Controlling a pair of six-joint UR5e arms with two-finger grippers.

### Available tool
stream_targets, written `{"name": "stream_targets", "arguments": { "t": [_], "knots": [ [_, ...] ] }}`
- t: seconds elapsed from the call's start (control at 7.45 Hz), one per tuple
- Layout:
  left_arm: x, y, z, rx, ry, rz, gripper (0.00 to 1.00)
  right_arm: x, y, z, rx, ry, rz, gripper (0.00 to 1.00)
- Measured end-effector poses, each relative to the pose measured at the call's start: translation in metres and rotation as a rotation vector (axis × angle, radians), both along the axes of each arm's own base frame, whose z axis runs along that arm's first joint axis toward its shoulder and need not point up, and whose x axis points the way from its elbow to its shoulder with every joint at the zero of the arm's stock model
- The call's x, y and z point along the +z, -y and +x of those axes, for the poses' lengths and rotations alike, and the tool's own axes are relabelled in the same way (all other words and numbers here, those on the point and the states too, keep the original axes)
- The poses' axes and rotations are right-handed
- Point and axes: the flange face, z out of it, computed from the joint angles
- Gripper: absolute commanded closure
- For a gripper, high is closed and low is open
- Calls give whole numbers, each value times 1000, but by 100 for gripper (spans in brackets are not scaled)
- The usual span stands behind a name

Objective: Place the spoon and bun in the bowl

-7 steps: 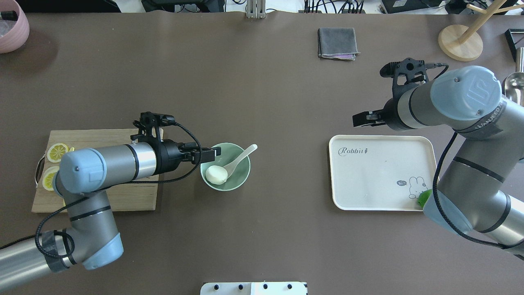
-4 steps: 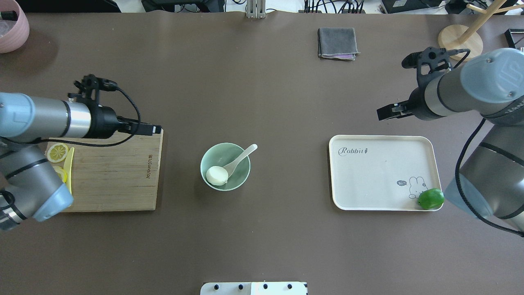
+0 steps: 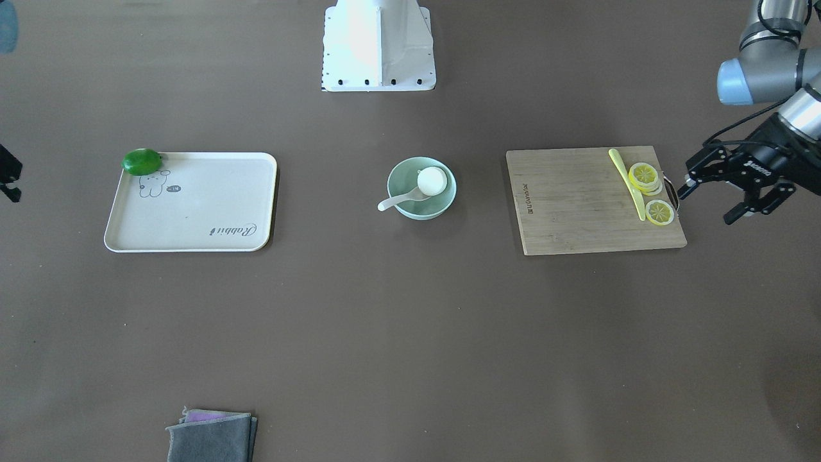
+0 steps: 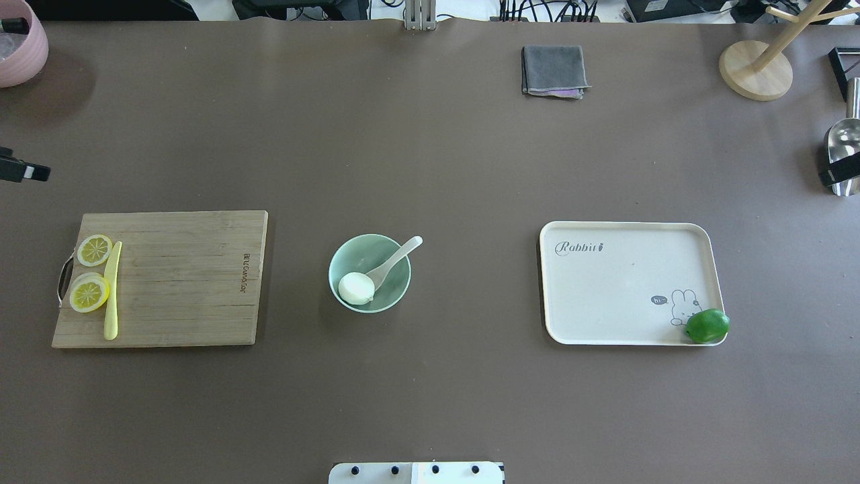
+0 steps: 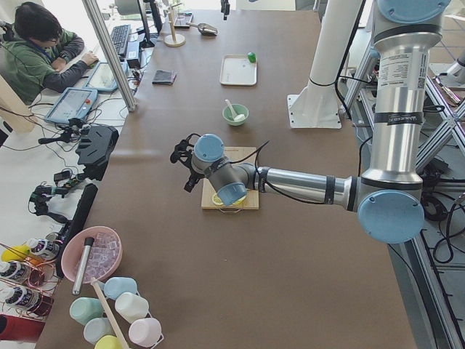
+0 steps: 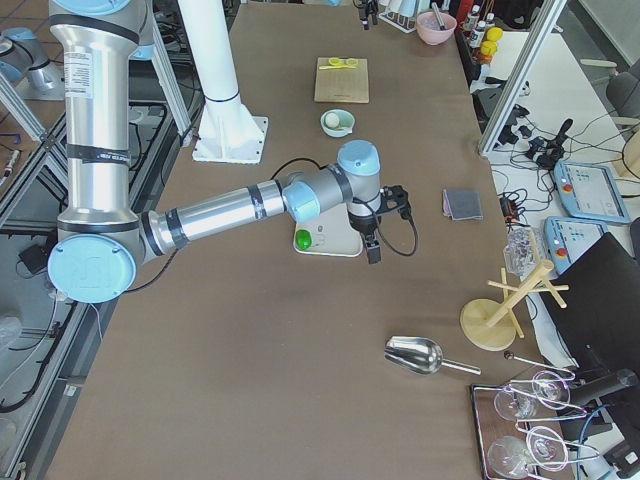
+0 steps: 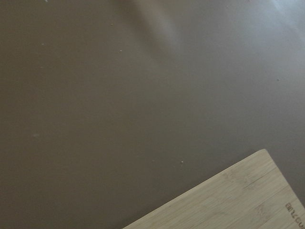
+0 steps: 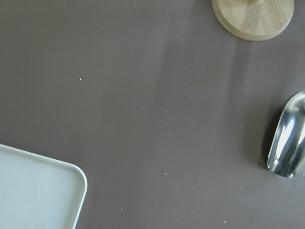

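The pale mint-green bowl (image 4: 386, 296) (image 3: 442, 203) stands at the table's middle. The white bun (image 4: 355, 288) (image 3: 431, 181) lies inside it. The white spoon (image 4: 396, 260) (image 3: 401, 199) rests in the bowl with its handle over the rim. My left gripper (image 3: 710, 201) hangs open and empty past the outer end of the cutting board, far from the bowl; only its tip shows in the overhead view (image 4: 23, 171). My right gripper (image 4: 836, 177) (image 3: 8, 179) is at the opposite table edge, mostly cut off; I cannot tell whether it is open or shut.
A wooden cutting board (image 4: 181, 282) with lemon slices (image 4: 89, 294) and a yellow utensil (image 4: 112, 292) lies left of the bowl. A cream tray (image 4: 618, 282) holds a lime (image 4: 707, 325). A grey cloth (image 4: 553, 70), wooden stand (image 4: 754, 70), metal scoop (image 4: 843, 138) and pink bowl (image 4: 20, 47) lie at the edges.
Both arms have pulled back outward to the table's ends. The left gripper has moved from the bowl's rim past the cutting board. Bun and spoon stay in the bowl.
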Motion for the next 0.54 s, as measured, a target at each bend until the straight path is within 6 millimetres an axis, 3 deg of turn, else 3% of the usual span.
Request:
{"name": "stream_targets", "arguments": {
  "t": [0.27, 0.54],
  "knots": [
    [30, 8, -77, 19, 120, -6, 1, 55, -24, 59, -31, 16, -1, 0],
    [69, -3, -139, 43, 213, -134, 1, 77, -41, 76, -21, 11, -71, 0]
  ]
}}
